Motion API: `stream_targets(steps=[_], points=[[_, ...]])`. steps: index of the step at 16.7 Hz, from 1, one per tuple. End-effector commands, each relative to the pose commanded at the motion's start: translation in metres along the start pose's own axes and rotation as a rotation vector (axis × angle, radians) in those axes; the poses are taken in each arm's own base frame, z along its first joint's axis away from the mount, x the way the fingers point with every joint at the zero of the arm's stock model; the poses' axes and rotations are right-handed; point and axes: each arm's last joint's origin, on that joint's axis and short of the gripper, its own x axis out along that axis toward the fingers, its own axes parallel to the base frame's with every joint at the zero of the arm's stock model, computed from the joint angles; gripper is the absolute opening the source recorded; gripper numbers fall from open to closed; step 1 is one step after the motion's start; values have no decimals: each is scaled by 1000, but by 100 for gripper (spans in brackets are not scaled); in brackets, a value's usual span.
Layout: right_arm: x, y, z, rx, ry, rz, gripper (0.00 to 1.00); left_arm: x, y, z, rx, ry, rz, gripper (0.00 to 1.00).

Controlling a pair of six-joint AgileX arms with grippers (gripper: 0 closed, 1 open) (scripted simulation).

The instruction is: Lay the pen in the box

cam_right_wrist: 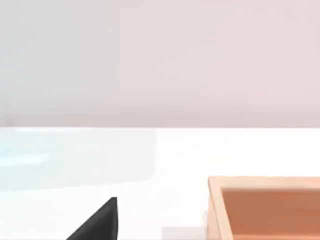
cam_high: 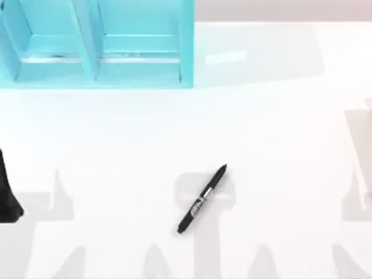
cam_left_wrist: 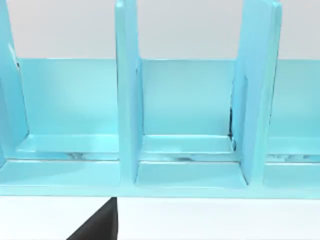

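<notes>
The slim black pen (cam_high: 201, 200) with a silver band lies flat on the white table, near the front middle, slanting from lower left to upper right. Nothing touches it. A black part of my left arm (cam_high: 8, 195) sits at the table's left edge, well apart from the pen. A dark piece of my left gripper (cam_left_wrist: 99, 224) shows in the left wrist view, facing the blue rack. The box (cam_right_wrist: 216, 205), an open wooden tray with an orange-brown inside, appears in the right wrist view, just beyond a dark piece of my right gripper (cam_right_wrist: 99, 223).
A tall light-blue rack (cam_high: 187, 52) with upright dividers stands at the back left of the table; its compartments (cam_left_wrist: 187, 150) face the left wrist camera. White tabletop surrounds the pen on all sides.
</notes>
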Motion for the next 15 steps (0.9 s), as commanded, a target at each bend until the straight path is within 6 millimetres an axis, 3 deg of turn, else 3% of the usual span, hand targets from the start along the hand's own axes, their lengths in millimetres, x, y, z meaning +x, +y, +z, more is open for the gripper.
stream_targets(steps=[5,9,12,15], points=[[0,6,12,60,41,53,100,0,0,0,0,0,0,100],[7,25,58,247,204,183,100,0,0,0,0,0,0,100],[30,51,97,399,438,250,100,0,0,0,0,0,0,100],[70,96,118,497,759,228,100,0,0,0,0,0,0,100]])
